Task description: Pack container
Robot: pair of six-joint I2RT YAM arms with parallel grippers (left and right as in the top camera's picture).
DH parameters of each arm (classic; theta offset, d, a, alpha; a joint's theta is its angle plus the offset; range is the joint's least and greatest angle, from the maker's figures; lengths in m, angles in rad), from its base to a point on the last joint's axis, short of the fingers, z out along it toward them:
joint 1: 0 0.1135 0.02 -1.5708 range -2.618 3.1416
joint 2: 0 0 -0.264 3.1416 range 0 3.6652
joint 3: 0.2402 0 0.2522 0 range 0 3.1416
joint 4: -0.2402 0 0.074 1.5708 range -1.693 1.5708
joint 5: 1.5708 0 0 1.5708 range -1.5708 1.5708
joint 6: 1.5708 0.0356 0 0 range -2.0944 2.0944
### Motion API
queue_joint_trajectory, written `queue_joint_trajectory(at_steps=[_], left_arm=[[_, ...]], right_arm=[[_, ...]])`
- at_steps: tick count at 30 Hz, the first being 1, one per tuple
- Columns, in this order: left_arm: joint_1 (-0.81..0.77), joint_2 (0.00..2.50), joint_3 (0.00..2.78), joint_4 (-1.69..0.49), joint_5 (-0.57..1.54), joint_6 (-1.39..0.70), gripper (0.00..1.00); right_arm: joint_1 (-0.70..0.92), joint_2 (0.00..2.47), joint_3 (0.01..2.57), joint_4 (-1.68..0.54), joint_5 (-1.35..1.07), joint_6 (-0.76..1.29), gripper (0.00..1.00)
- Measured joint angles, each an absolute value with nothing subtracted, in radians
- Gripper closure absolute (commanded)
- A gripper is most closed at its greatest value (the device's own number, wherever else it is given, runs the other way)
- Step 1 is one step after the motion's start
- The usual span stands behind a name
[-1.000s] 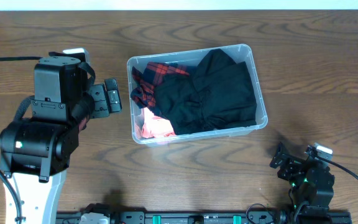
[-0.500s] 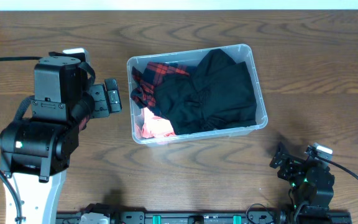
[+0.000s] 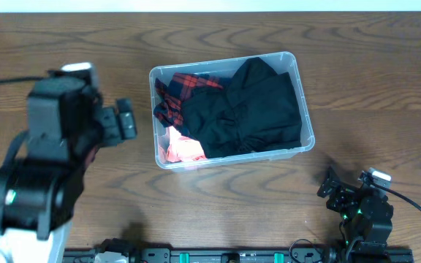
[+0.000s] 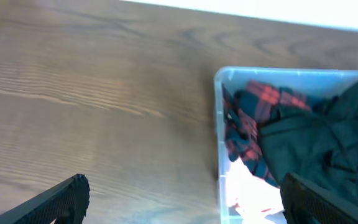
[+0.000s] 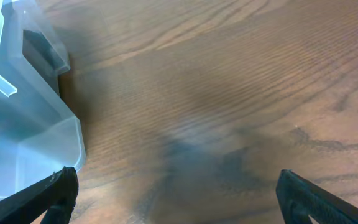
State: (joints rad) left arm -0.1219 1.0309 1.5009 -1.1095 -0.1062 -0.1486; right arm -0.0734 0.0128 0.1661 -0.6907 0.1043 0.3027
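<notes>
- The left arm [image 3: 46, 168] stands at the left of the worktop [image 3: 386, 73]. The left jaws are spread wide and hold nothing, near the container's left wall but well above it.
- If this arm leaves now, it can swing out without lifting first. A sideways sweep at this height would pass well above the thin wall.
- The container [image 3: 269, 155] sits mid-worktop, slightly skewed, and is already loaded. No loose item shows on the wood, so packing looks about finished.
- Inside, the red plaid cloth [image 3: 172, 98] lies against the left wall and the pink cloth [image 3: 181, 150] is at the near-left corner. Both sit low.
- The black garment [image 3: 251, 109] fills the rest and reaches the far rim. If anything needs tidying it is this: press down from above at its middle, and do not tug an edge.
- The right arm [image 3: 364, 215] is parked at the near right, well apart from the bin. Its wrist view shows the right jaws wide open and empty. It can stay put.
</notes>
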Motion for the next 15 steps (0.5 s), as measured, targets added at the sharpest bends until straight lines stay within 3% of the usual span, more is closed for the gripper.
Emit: queue_joint_trajectory(at_steps=[7, 15], left_arm=[[0.000, 0.783, 1.327, -0.967, -0.012, -0.014, 0.02], [0.073, 0.511, 0.905, -0.740, 0.111, 0.083, 0.02]], right_arm=[[-0.073, 0.012, 0.166, -0.691, 0.104, 0.303, 0.01], [-0.073, 0.012, 0.165, -0.690, 0.102, 0.303, 0.01]])
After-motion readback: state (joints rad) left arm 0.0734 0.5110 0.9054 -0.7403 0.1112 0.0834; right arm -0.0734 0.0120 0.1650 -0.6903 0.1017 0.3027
